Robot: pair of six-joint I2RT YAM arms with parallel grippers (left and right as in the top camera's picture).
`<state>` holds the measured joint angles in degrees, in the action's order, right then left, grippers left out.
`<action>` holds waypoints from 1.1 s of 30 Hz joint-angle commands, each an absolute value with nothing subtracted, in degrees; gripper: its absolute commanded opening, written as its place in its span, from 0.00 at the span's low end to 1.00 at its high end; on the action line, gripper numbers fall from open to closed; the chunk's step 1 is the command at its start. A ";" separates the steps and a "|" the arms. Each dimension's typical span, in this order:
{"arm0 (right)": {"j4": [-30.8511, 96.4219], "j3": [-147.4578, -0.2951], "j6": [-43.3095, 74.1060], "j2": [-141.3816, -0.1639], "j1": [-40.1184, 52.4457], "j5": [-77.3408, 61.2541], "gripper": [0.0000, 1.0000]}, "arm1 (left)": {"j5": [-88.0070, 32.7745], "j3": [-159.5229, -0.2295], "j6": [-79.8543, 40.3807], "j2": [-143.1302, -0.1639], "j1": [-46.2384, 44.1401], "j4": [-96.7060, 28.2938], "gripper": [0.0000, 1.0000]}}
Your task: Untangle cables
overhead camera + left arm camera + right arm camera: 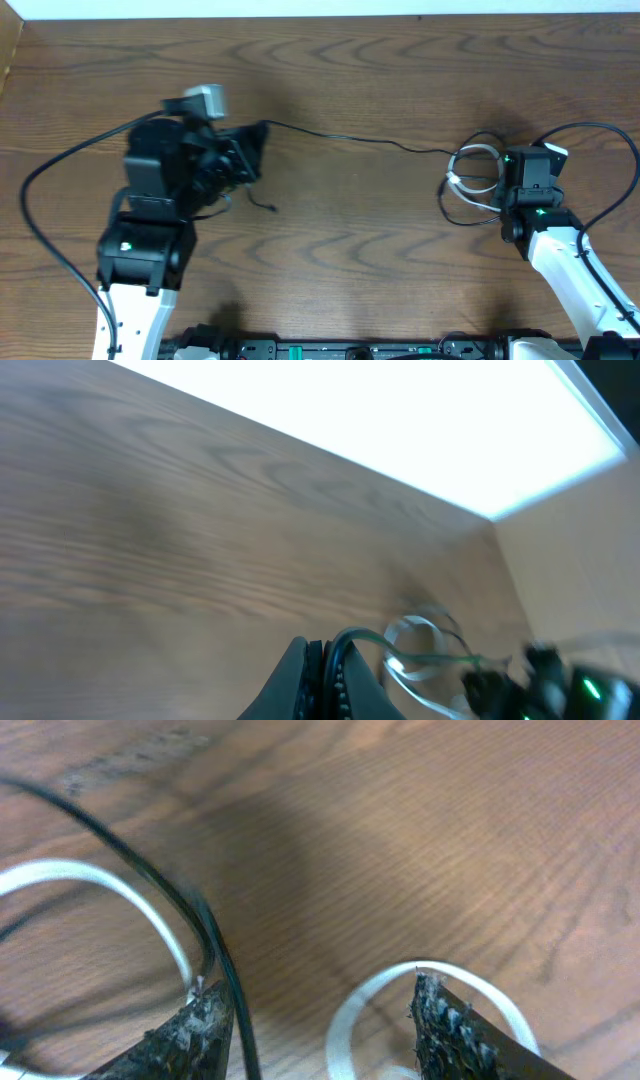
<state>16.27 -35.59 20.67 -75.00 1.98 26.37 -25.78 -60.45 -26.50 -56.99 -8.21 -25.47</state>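
The black cable [350,139] runs taut across the table from my left gripper [254,150] to the coil on the right. My left gripper [325,656] is shut on the black cable [350,636], and a short loose end [262,205] trails below it. The white cable [478,150] lies coiled in loops on the table at the tips of my right gripper [500,176]. In the right wrist view my right gripper [318,998] stands open, with a white loop [350,1010] between its fingers. The black cable [215,945] passes just inside its left finger [195,1030].
The table [360,60] is dark wood with a white strip along its far edge. Thick black arm wires arc out at the far left [45,170] and far right [600,130]. In the left wrist view the right arm [545,680] shows blurred beyond the white coil [420,630].
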 commanded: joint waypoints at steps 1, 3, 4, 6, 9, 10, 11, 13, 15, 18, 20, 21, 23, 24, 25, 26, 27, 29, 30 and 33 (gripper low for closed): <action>16.10 -35.79 21.87 -75.02 1.26 24.69 0.53 | -25.91 -61.84 -25.34 -56.58 -0.10 -26.33 0.07; 16.05 -35.79 21.89 -75.02 1.26 23.14 0.52 | -25.91 -61.84 -25.36 -56.58 2.46 -26.41 0.07; 16.03 -35.79 21.89 -75.02 1.26 22.22 0.52 | -25.91 -61.84 -25.69 -56.58 3.73 -26.50 0.08; 15.29 -35.79 21.87 -75.02 1.28 18.31 0.52 | -25.96 -61.84 -26.92 -56.58 5.21 -26.57 0.07; 12.51 -35.79 21.82 -75.02 1.28 7.18 0.52 | -25.96 -61.84 -26.92 -56.71 5.48 -26.76 0.08; 11.07 -35.79 21.82 -75.02 1.28 2.07 0.49 | -25.96 -61.84 -26.92 -56.82 5.37 -26.81 0.07; 8.73 -35.79 21.82 -75.02 1.37 -5.28 0.46 | -26.00 -61.82 -27.00 -57.10 5.28 -27.18 0.07; 5.69 -35.79 21.80 -75.02 1.78 -13.19 0.43 | -25.98 -61.73 -27.86 -57.47 5.28 -27.79 0.07; 2.44 -35.79 21.82 -75.02 2.46 -21.47 0.39 | -26.44 -61.73 -27.97 -58.08 5.28 -28.77 0.07; -1.30 -35.79 21.82 -75.02 3.77 -31.38 0.28 | -26.59 -61.73 -27.97 -59.20 5.28 -30.37 0.07; -3.31 -35.79 21.80 -75.02 5.10 -37.17 0.26 | -26.59 -61.73 -27.97 -60.14 4.97 -31.29 0.07; -3.75 -35.79 21.80 -75.02 5.65 -38.52 0.25 | -26.61 -61.73 -27.97 -60.62 4.58 -31.51 0.07; -4.51 -35.79 21.78 -75.02 7.44 -40.99 0.21 | -26.59 -61.73 -27.97 -61.73 3.18 -31.68 0.08; -4.73 -35.79 21.78 -75.02 8.49 -41.76 0.20 | -26.59 -61.73 -27.97 -62.26 2.37 -31.66 0.07; -5.02 -35.79 21.58 -75.02 9.41 -42.37 0.19 | -26.59 -61.73 -27.97 -62.81 1.45 -31.64 0.07; -5.21 -35.79 21.12 -75.02 10.57 -42.85 0.18 | -26.59 -61.73 -27.94 -63.53 0.36 -31.48 0.08; -5.39 -35.79 20.91 -75.02 11.57 -42.83 0.18 | -26.59 -61.73 -27.94 -64.14 -0.60 -31.42 0.07; -5.76 -35.79 20.47 -75.02 13.72 -42.81 0.18 | -26.57 -61.73 -27.92 -65.54 -2.79 -31.27 0.07; -6.07 -35.79 20.05 -75.02 14.66 -42.81 0.17 | -26.57 -61.73 -27.94 -66.32 -3.92 -31.18 0.07; -7.33 -35.79 19.42 -75.02 17.39 -42.81 0.16 | -26.57 -61.73 -27.94 -68.95 -7.44 -31.00 0.07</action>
<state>-6.46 -35.57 21.04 -75.00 15.11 -40.47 -25.85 -60.47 -27.42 -66.61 -4.38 -31.16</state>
